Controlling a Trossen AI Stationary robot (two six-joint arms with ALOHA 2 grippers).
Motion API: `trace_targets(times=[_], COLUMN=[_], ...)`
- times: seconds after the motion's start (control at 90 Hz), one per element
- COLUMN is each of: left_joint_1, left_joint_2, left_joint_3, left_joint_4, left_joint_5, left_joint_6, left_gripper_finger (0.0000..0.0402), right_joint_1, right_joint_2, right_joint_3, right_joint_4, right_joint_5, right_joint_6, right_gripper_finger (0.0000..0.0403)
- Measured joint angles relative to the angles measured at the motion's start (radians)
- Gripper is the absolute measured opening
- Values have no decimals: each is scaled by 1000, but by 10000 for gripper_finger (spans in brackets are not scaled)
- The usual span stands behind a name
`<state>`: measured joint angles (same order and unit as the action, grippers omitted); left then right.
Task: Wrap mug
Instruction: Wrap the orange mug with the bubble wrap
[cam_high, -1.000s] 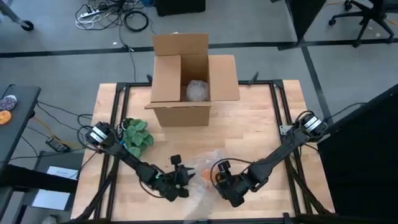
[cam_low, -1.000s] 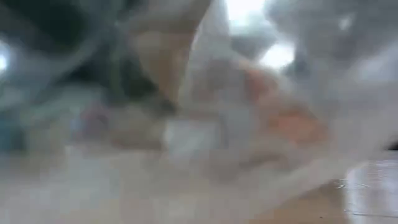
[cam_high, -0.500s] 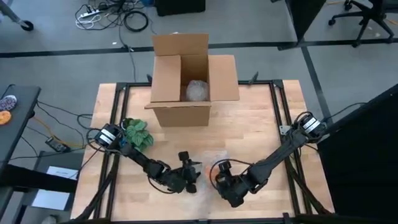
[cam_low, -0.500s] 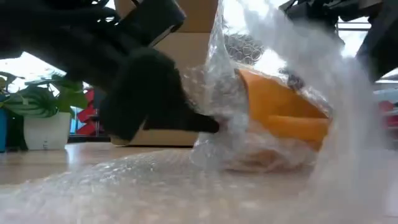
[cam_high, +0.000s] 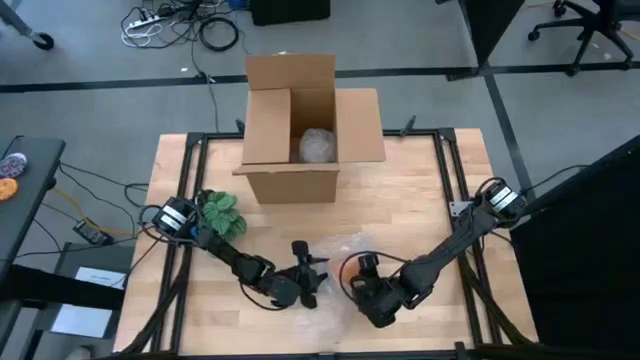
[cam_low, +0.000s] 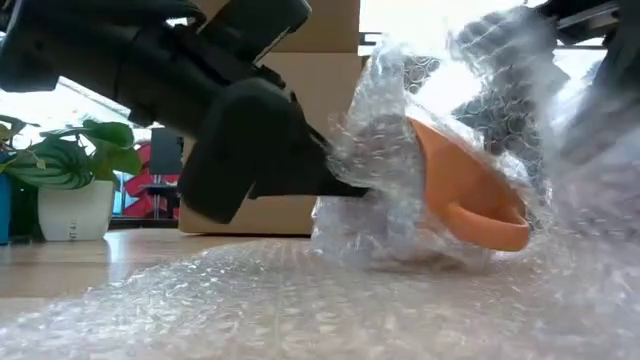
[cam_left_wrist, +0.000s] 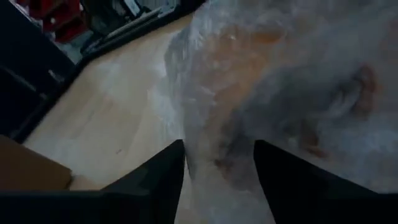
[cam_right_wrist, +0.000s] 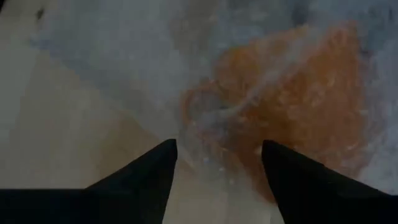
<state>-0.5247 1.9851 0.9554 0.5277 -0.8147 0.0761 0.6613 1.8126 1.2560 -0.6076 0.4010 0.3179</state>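
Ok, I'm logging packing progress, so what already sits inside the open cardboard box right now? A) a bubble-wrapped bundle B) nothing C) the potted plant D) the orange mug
A: the high view shows a pale bubble-wrapped bundle inside the cardboard box, while the orange mug lies on the table in bubble wrap.

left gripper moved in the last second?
Yes. In the high view the left gripper has shifted rightward along the table's front, away from the plant and toward the bubble wrap by the right gripper.
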Motion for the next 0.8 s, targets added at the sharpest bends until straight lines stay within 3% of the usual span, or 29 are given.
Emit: trace_targets(times=[0.256,0.478,0.6,0.7,0.8], left_joint_1=[10,83,105,109,109], left_joint_2=[0,54,93,111,111], left_joint_3=[0,1,0,11,40], left_joint_4=[-19,127,224,259,248], left_joint_5=[-34,187,245,251,236], left_joint_6=[21,-57,-61,-61,-82], left_gripper_finger=[178,178,175,154,100], right_joint_1=[6,-9,-9,-8,-7], right_joint_2=[0,0,0,0,0], right_joint_3=[0,0,0,0,0], right_joint_4=[2,7,8,8,9], right_joint_5=[-4,-4,-7,-11,-19], right_joint_6=[22,15,20,20,21], right_gripper_finger=[216,216,216,216,216])
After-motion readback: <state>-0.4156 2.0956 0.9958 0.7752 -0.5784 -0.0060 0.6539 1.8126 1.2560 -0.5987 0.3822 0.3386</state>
